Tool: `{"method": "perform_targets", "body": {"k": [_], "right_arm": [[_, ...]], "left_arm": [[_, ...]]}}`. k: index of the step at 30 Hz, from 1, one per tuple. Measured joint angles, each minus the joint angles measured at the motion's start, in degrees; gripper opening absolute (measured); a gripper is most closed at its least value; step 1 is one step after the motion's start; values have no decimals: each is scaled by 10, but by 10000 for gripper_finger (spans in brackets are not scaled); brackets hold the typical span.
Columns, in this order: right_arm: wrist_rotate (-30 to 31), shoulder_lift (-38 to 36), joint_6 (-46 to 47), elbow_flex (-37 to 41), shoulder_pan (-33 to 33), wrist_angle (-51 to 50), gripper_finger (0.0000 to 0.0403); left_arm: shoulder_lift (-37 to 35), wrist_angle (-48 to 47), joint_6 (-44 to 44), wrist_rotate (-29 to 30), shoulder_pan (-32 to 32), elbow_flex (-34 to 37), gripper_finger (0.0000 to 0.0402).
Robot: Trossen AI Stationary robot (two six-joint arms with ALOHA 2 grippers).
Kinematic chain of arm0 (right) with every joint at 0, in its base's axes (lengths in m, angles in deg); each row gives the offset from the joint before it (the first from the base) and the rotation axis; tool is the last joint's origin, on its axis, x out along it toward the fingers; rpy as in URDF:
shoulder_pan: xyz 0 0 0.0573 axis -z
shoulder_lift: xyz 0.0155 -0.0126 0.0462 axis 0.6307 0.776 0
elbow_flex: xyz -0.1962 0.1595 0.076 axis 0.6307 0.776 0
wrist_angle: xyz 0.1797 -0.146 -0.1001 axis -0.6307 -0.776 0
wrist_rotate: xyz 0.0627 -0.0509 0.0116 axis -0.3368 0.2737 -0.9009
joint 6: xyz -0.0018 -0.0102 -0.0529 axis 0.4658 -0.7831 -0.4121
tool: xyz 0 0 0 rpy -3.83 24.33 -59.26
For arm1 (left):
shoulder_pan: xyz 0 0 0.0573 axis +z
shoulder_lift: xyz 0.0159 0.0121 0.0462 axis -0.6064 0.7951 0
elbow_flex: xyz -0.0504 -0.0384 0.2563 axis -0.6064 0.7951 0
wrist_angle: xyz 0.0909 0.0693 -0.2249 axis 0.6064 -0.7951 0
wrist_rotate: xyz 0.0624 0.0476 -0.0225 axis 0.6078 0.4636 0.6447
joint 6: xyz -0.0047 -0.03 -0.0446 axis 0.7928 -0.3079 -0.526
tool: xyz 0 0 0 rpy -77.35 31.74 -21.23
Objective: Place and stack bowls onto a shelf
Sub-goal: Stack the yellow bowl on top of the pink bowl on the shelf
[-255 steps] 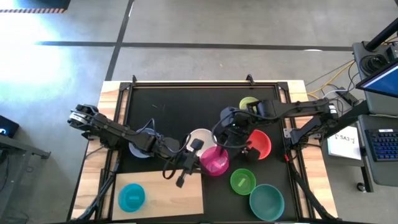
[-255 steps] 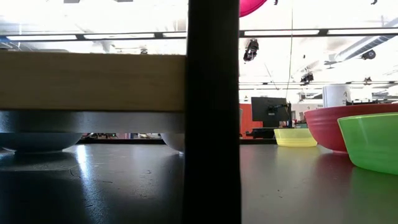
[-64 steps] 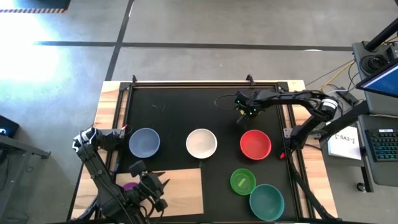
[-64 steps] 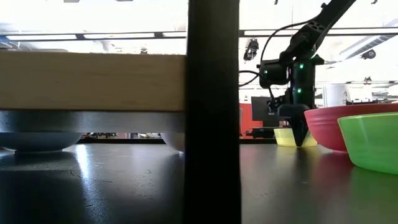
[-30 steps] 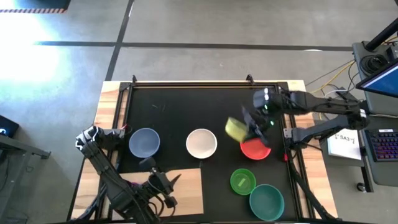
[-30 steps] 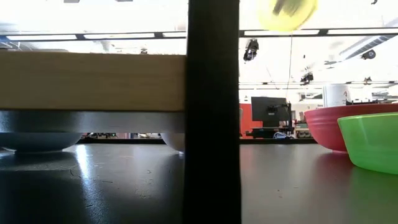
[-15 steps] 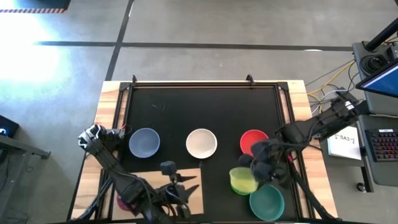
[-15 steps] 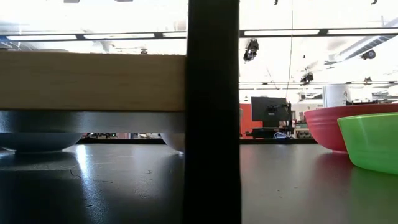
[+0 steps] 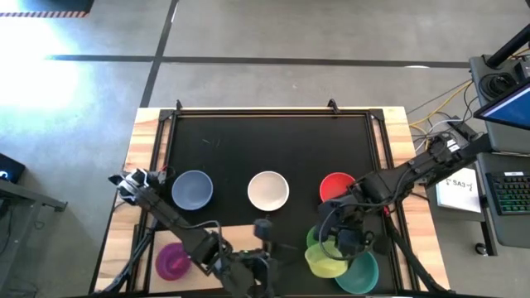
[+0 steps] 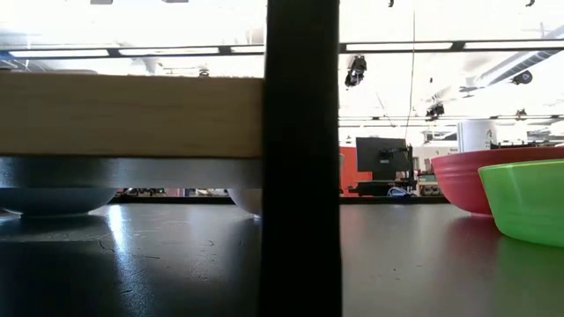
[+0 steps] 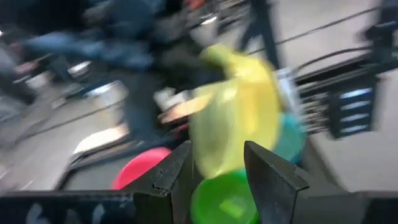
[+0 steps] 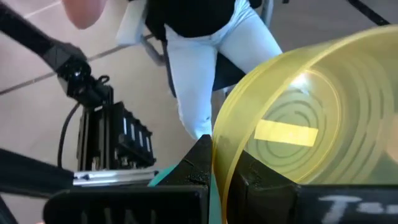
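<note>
- The right hand [image 9: 338,248] is clamped on the rim of the yellow-green bowl [image 9: 325,260]. A second ago it held this bowl near the red bowl [image 9: 335,187]; it now holds it over the green bowl [image 9: 317,237] and teal bowl [image 9: 361,273], near the front of the surface.
- The left hand [image 9: 263,265], fingers apart and holding nothing, has moved from the shelf toward the yellow-green bowl. Judgement: a handover looks likely.
- The magenta bowl [image 9: 172,260] sits on the shelf [image 10: 132,114]. The slate-blue bowl [image 9: 192,189] and white bowl [image 9: 268,189] remain on the black mat [image 9: 265,145].
- No readable writing or brands.
</note>
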Motion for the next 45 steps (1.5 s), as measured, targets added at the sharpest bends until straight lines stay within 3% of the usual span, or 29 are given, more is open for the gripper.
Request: {"method": "perform_targets", "body": {"k": [3,7,12,16,21,25,31,38,45], "right_arm": [[-1,8,-29,-19,0,-25,8],[-2,11,-65,-37,0,-45,8],[-1,9,-105,-43,0,-60,8],[-1,9,-129,-45,0,-63,8],[-1,9,-156,-46,0,-70,8],[0,9,-171,-46,-2,-72,9],[2,9,-170,-46,-2,-73,9],[2,9,-143,-46,-1,-70,23],[29,6,-94,-46,-1,-73,79]], "left_arm": [[11,44,24,-61,16,0,126],[19,81,39,-93,32,0,126],[33,137,38,-182,45,0,126],[43,166,33,-207,53,0,126],[58,203,15,-285,62,0,118],[64,207,-10,-302,72,0,87],[66,204,-26,-344,85,0,11],[66,203,-54,-418,105,1,3],[66,192,-69,-446,118,2,0]]}}
